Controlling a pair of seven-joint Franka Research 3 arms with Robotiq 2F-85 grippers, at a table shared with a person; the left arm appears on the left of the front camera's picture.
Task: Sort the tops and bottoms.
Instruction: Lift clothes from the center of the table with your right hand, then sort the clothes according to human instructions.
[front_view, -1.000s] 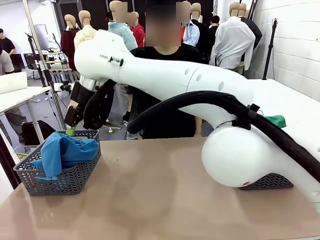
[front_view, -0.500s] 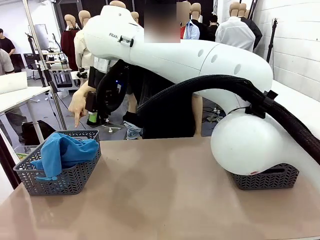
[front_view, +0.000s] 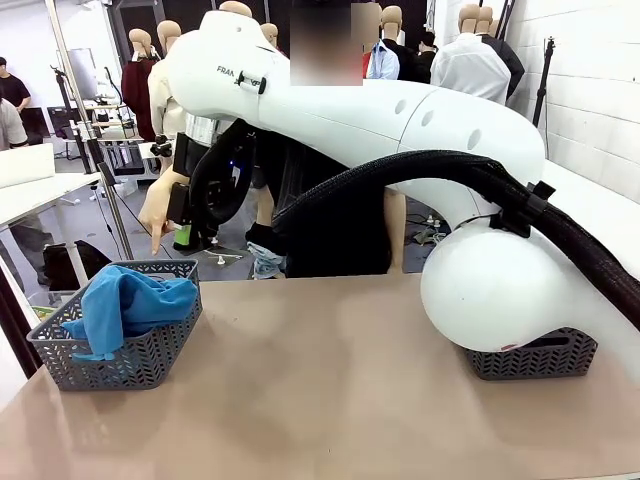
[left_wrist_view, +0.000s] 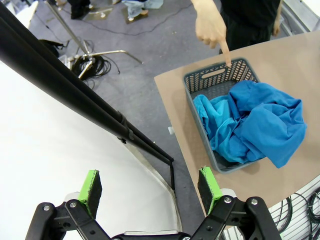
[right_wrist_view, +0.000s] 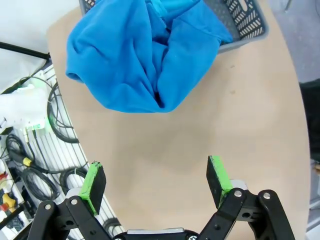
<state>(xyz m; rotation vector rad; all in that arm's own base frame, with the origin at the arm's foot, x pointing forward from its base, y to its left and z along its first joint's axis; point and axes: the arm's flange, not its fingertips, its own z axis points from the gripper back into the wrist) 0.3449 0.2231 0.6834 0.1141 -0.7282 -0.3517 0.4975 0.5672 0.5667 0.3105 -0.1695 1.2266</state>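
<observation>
Both the left hand (left_wrist_view: 150, 187) and right hand (right_wrist_view: 156, 181) are spread and empty; the limp, light blue shirts (front_view: 130, 305) heap in the grey basket (front_view: 140, 362) at nine o'clock on the counter (front_view: 330, 400), best pinched at a raised fold.

Black letters "FRA" stand on the white upper link of the right arm (front_view: 300, 95), near its raised joint in the front view (the rest of the word is cut off by a black fitting); no other print can be read
</observation>
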